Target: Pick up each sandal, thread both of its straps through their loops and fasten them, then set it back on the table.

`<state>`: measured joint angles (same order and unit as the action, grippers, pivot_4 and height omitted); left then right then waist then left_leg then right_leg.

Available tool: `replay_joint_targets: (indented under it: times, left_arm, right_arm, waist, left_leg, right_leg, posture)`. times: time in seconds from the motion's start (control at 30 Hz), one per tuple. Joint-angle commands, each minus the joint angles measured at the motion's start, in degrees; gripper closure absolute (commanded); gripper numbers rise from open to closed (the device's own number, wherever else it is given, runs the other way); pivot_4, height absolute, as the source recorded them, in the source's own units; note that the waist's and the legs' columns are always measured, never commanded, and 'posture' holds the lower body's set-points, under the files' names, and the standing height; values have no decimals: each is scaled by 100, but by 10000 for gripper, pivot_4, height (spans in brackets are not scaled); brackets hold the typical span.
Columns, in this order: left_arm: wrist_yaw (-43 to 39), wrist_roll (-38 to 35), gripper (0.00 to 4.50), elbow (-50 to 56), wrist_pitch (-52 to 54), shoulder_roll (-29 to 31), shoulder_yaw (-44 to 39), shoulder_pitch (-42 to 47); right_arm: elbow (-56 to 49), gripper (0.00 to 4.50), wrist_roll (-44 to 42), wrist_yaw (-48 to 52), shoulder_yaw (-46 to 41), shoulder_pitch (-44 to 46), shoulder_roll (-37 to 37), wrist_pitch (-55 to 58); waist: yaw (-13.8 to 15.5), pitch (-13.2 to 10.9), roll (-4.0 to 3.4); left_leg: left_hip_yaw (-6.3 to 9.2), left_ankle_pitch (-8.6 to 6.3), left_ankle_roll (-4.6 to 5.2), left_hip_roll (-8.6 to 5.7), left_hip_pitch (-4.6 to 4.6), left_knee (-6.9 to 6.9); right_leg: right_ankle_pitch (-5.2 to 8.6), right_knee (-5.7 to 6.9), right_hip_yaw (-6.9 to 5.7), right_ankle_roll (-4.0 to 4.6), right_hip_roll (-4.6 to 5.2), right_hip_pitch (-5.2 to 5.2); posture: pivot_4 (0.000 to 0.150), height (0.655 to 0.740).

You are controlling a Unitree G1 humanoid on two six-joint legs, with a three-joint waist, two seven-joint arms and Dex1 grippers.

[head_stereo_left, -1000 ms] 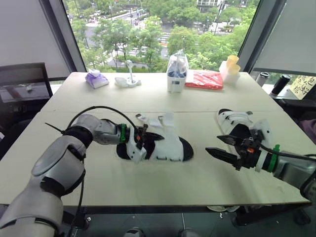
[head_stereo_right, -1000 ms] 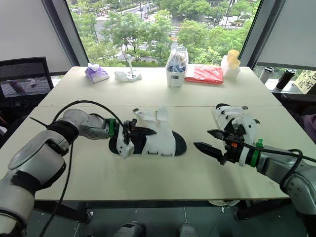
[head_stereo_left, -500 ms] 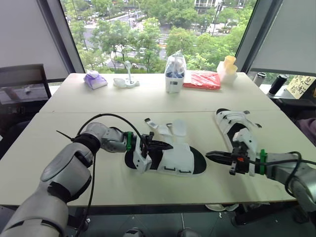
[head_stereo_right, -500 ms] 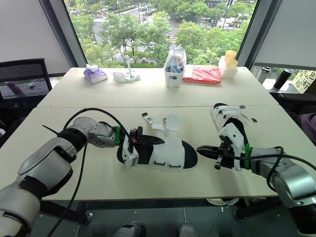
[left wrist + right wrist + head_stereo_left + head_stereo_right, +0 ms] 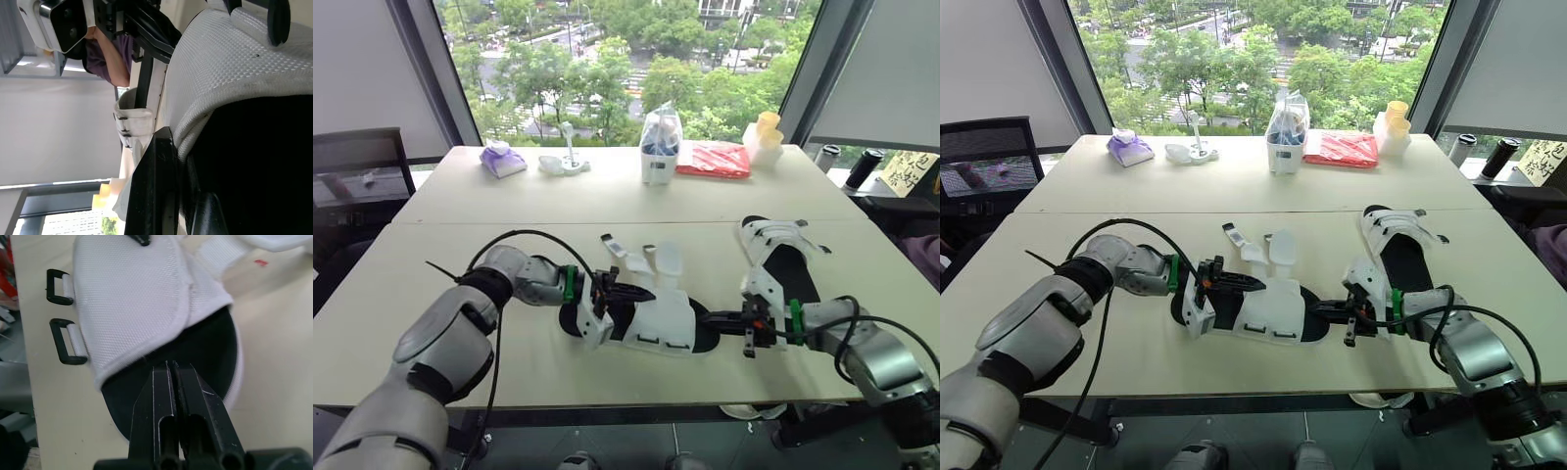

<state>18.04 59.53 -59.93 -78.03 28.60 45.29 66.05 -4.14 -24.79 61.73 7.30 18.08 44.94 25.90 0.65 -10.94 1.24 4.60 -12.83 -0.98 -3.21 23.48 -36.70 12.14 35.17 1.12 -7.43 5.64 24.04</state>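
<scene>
The near sandal (image 5: 661, 318) is laid flat on the counter (image 5: 509, 377), right between the two end effectors. It is white on top and black inside. Its white top is held by the left end effector (image 5: 628, 292). In the left wrist view the white edge of the sandal is seen pinched between the two black fingers (image 5: 156, 186). Its toe end is met by the right end effector (image 5: 705, 318), whose fingers are pressed tight together with nothing seen between them. In the right wrist view their tips are set against the black sole at the open toe, just under the white top flap. Two black loops (image 5: 63, 340) are seen on one side of that flap, and no strap is passed through them. Two white straps (image 5: 656, 259) are left loose and spread out on the counter, just past the tips of the left end effector, on the far side of the sandal.

The second sandal (image 5: 783, 259) is laid on the counter just behind the right end effector, close to its wrist, and is not touched by it. It is white and black too, and it is pointed away toward the window.

Well past both end effectors, more things are lined up at the far edge of the counter by the window. A purple thing (image 5: 502, 157) is set far beyond the left end effector. A clear bag (image 5: 663, 147) is stood near the middle. A red packet (image 5: 715, 159) and some yellow cups (image 5: 766, 132) are placed far beyond the right end effector
</scene>
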Motion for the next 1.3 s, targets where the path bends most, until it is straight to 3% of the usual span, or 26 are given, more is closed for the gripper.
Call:
replay_joint_targets:
  times: [0.03, 0.27, 0.4, 0.63, 1.1, 1.3]
  left_arm:
    - [13, -62, 45000, -77, 7, -65, -42, -21]
    - [-384, -353, 45000, -260, 81, -95, -142, -145]
    - [-632, -541, 45000, -243, 130, -50, -239, -283]
    - [-932, -802, 45000, -146, 205, 48, -374, -468]
    - [-1451, -1098, 45000, 173, 110, 60, -548, -783]
    - [-1642, -1186, 45000, 225, 150, 57, -639, -856]
  right_arm:
    - [108, 44137, -49, 268, 58, 140, -109, 99]
    - [131, 44137, -347, 331, 5, 59, -641, 437]
    - [83, 44137, 17, 238, 45, -383, -612, 50]
    - [281, 44137, -152, 65, -513, -783, -483, 252]
    - [1657, 44137, 240, -130, -313, -89, -1055, 4]
    - [1022, 44137, -1, 479, 103, -201, -1031, 273]
  waist:
    - [2, 0, 0]
    - [-26, 3, -4]
    - [-24, 9, -10]
    - [-47, 10, -11]
    - [-139, 19, -9]
    - [-137, 32, -19]
  left_leg:
    - [1, 0, 0, 0, 0, -4]
    - [4, -1, 0, 1, -7, -13]
    - [7, -1, 0, 1, -9, -13]
    - [8, -2, -1, 4, -46, -20]
    - [15, -2, -2, 15, -114, -32]
    - [20, -3, -2, 17, -116, -26]
  right_leg:
    - [0, 0, -1, 0, 0, -3]
    - [-4, 5, -1, 0, -3, -11]
    - [-3, 6, -2, 0, -4, -13]
    - [-3, 0, -3, -1, -4, -61]
    - [9, -4, -3, -1, -3, -136]
    - [9, -4, -5, -4, -3, -135]
  posture:
    - [1500, 7400]
    - [1500, 7400]
    - [1500, 7400]
    - [1500, 7400]
    - [1500, 7400]
    - [1500, 7400]
